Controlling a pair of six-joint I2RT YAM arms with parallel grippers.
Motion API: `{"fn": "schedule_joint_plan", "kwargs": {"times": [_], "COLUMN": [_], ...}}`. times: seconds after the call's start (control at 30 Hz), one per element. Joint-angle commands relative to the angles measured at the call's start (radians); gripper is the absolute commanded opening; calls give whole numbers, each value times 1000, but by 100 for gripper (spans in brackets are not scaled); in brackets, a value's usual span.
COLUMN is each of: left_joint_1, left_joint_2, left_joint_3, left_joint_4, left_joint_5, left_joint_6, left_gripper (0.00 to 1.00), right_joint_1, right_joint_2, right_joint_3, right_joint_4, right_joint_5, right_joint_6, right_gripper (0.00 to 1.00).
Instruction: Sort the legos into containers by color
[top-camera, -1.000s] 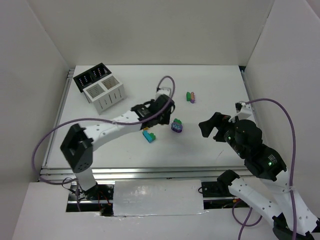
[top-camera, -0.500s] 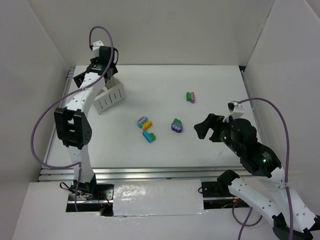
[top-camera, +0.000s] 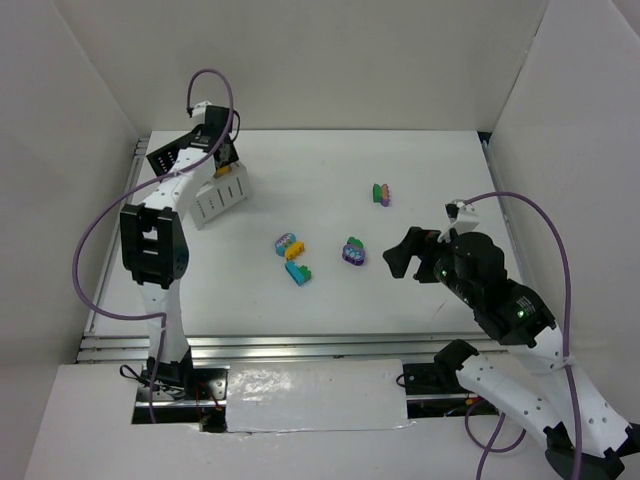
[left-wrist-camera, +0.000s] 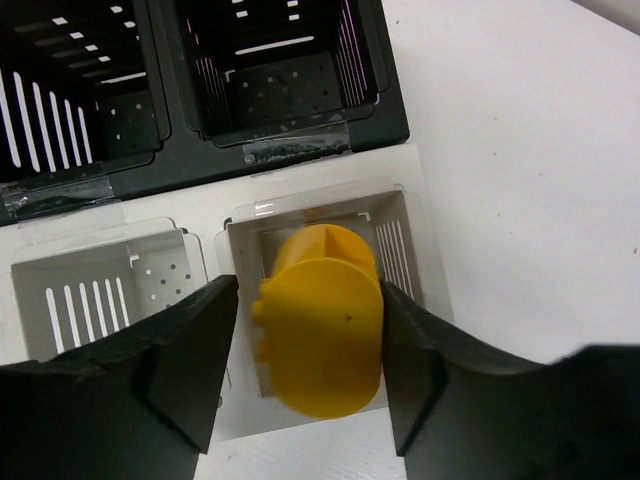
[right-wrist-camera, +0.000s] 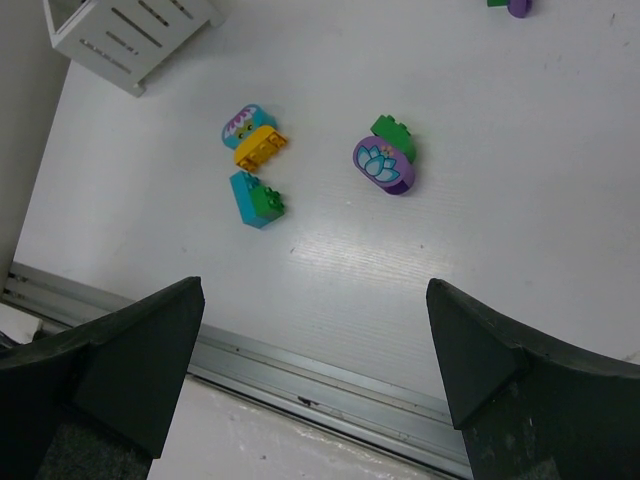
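My left gripper (top-camera: 222, 150) hangs over the joined containers at the back left. In the left wrist view its jaws (left-wrist-camera: 310, 286) flank a yellow brick (left-wrist-camera: 325, 340) above the right white compartment (left-wrist-camera: 400, 215). The brick touches the right finger, shows a thin gap on the left, and looks blurred. The black pair (left-wrist-camera: 290, 150) lies behind and the left white compartment (left-wrist-camera: 100, 290) beside. My right gripper (top-camera: 400, 258) is open and empty. It hovers right of a purple-and-green brick (right-wrist-camera: 384, 163), a teal brick (right-wrist-camera: 245, 125), an orange-yellow brick (right-wrist-camera: 260, 148) and a teal-green brick (right-wrist-camera: 255, 198).
A green-and-pink brick (top-camera: 381, 193) lies at the mid back of the table. White walls enclose the table on three sides. A metal rail (right-wrist-camera: 330, 385) runs along the near edge. A corner of the white bin (right-wrist-camera: 130, 40) shows in the right wrist view.
My left arm swung from the brick cluster at the table's middle back to the containers and now sits over the white pair. My right gripper has crept left.
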Motion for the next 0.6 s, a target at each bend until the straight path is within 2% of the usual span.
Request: {"fn": "schedule_joint_plan", "kwargs": {"times": [0.0,0.03,0.07,0.1,0.13,0.17,0.37,0.57], "left_joint_1": [7,9,9,9,10,10,-1,-197], "left_joint_2": [-62,-66,-69,-73,-78,-88,-229,-436], "left_joint_3": [-16,-16,-12,-15,-16,-16,-58,-290], "left_joint_4": [48,51,41,48,50,50,24,-23], "left_joint_5": [10,8,-7,2,2,4,69,108], "left_joint_6": [8,9,-3,6,6,6,-2,35], "left_gripper": [72,75,84,87,97,99,100,100], "right_joint_1": [6,6,6,6,6,6,6,8], "right_joint_2": [13,14,16,16,16,17,36,92], "right_joint_3": [-3,0,0,-1,-1,-3,-21,-55], "right_joint_4": [54,53,54,54,53,54,83,129], "right_joint_5": [-11,-14,-14,-14,-16,-14,-34,-60], "right_joint_6": [-17,-17,-17,-18,-18,-18,-15,5], "right_gripper": [100,100,100,100,100,100,100,100]}}
